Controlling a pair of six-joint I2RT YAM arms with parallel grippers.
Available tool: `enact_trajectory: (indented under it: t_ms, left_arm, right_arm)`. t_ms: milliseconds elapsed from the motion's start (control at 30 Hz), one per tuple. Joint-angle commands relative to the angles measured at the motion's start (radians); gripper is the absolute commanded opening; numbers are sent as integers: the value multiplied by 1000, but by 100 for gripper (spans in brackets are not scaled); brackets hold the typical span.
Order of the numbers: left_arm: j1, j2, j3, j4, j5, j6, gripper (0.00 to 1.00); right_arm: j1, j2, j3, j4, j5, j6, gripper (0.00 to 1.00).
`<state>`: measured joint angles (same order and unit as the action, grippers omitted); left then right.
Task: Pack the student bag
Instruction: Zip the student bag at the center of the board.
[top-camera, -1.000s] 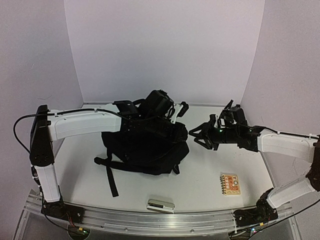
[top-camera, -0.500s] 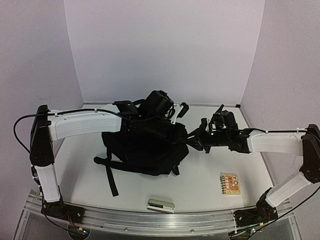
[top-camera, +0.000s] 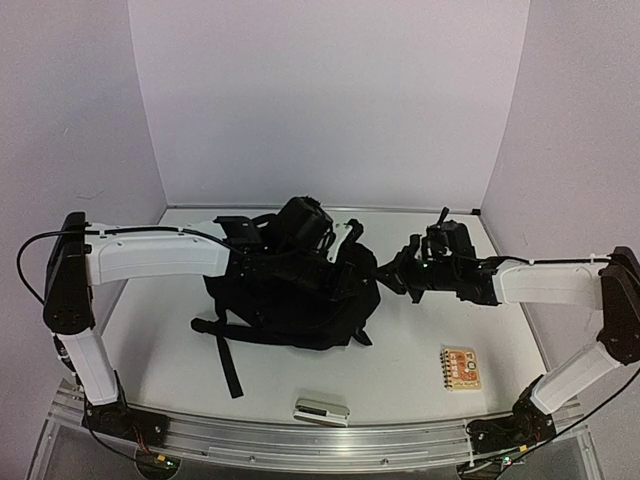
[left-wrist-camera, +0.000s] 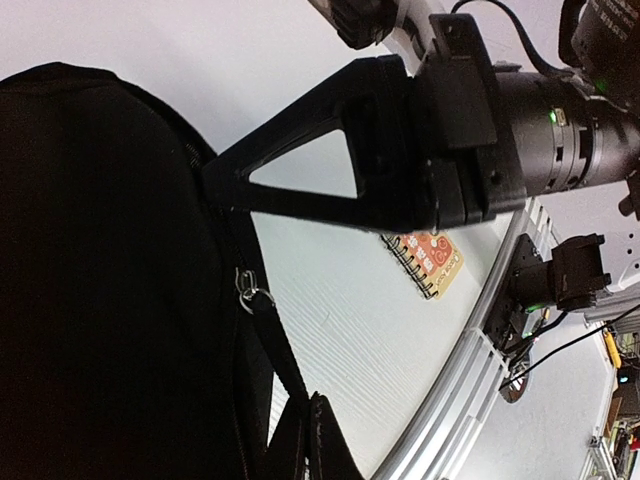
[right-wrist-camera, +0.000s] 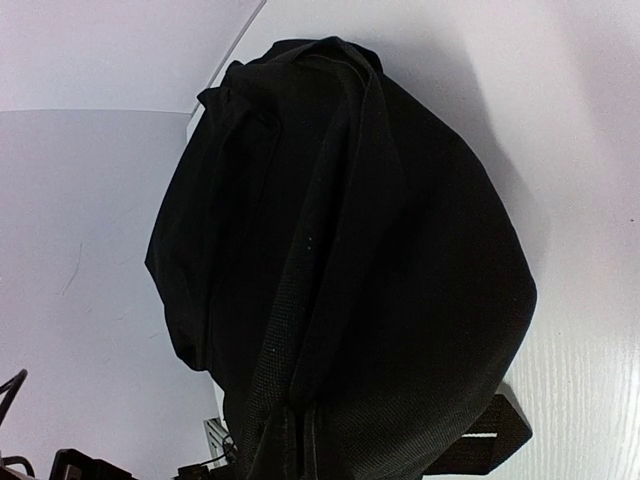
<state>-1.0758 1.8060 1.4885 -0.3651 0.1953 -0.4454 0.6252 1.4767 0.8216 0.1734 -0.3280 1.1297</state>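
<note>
Black student bag (top-camera: 290, 300) slumped mid-table (top-camera: 420, 340), 1 strap (top-camera: 225, 360) trailing toward the near left. At its zip pull, left gripper (top-camera: 348, 245), clenched tight; cannot tell whether fabric is pinched in it. At its right edge, right gripper (top-camera: 385, 272), also clenched, tips against the bag just above a metal zip ring (left-wrist-camera: 250, 292); cannot tell if anything is caught between them. Near right, well apart from the bag, an orange spiral notebook (top-camera: 461, 367). At the near edge, a small silver box (top-camera: 321, 409).
</note>
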Motion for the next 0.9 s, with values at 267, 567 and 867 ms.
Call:
enact_trajectory:
  t_ms: [267, 567, 867]
  left_arm:
    - [-12, -213, -119, 47, -4, -16, 0]
    - [-9, -293, -194, -48, -37, -28, 0]
    - [-1, -352, -196, -62, -36, -12, 0]
  right_arm:
    - [-96, 57, 40, 49, 152, -23, 0]
    - [-148, 51, 51, 49, 177, -39, 0]
    - [-164, 107, 135, 45, 120, -106, 0]
